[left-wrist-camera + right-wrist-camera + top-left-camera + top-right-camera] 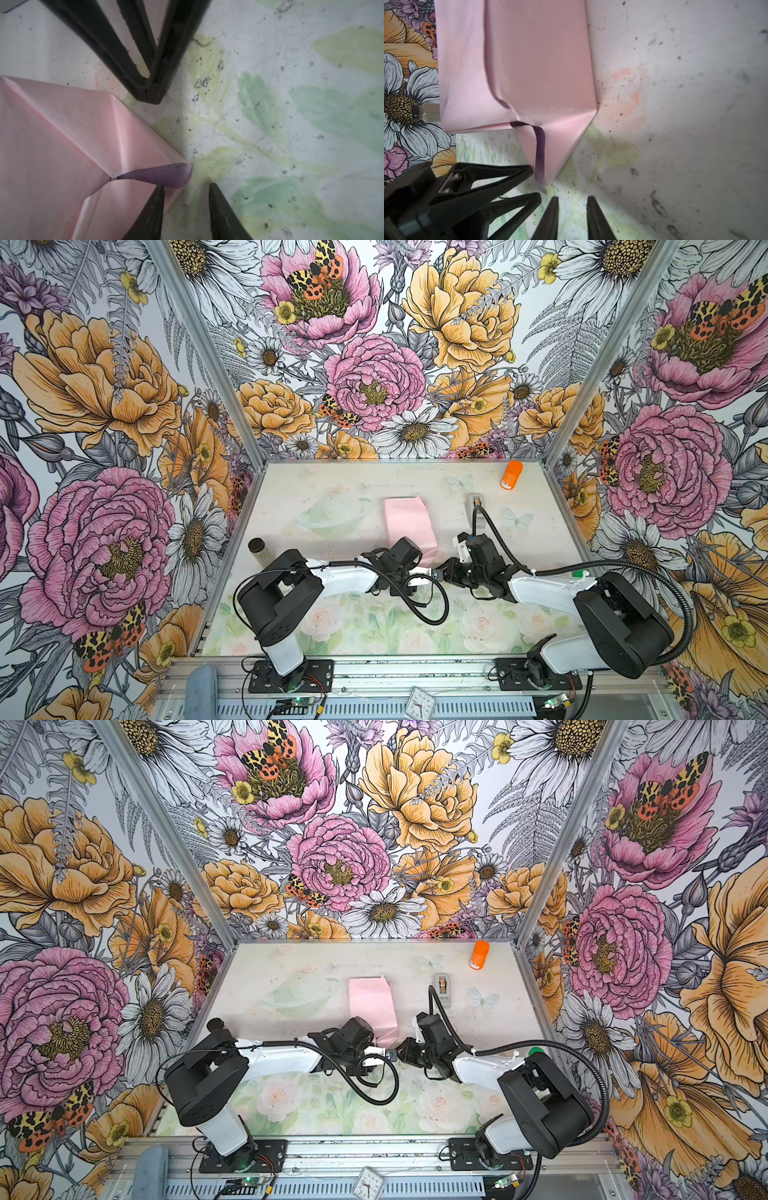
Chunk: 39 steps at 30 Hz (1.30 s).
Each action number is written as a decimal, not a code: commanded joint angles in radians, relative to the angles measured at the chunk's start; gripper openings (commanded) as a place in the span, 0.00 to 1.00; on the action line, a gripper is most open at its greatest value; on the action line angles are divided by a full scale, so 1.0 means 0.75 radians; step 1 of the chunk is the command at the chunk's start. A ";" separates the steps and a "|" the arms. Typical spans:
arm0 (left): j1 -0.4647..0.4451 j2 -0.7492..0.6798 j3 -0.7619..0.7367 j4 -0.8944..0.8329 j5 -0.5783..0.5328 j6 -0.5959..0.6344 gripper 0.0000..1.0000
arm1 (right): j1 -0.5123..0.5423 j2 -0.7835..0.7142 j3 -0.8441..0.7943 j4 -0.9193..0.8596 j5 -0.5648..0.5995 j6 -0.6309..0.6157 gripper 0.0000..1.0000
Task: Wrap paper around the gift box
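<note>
The paper (409, 526) is lying pink face up in the middle of the table (316, 485), folded over into a long packet. The gift box is not showing anywhere, so it is probably sitting inside that packet. The packet's end nearest the arms is tapering into a triangular flap (560, 145). Its tip is curling over and showing lilac, likely because this end fold is waiting to be pressed in and taped. The tape dispenser (444, 986) is standing well apart from the paper, on the right arm's side.

Both arms are pointing at the flap's tip. The left gripper (186, 187) is hovering with its fingers (155, 214) partly apart and nothing between them. One finger is overlapping the paper's edge, and I cannot tell whether it is touching. The right gripper (572, 197) is sitting just off the tip, narrowly parted and gripping nothing.
</note>
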 commanded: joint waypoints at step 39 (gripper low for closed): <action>0.099 -0.023 0.037 0.102 0.122 -0.051 0.00 | 0.115 0.176 0.005 0.226 0.041 0.264 0.23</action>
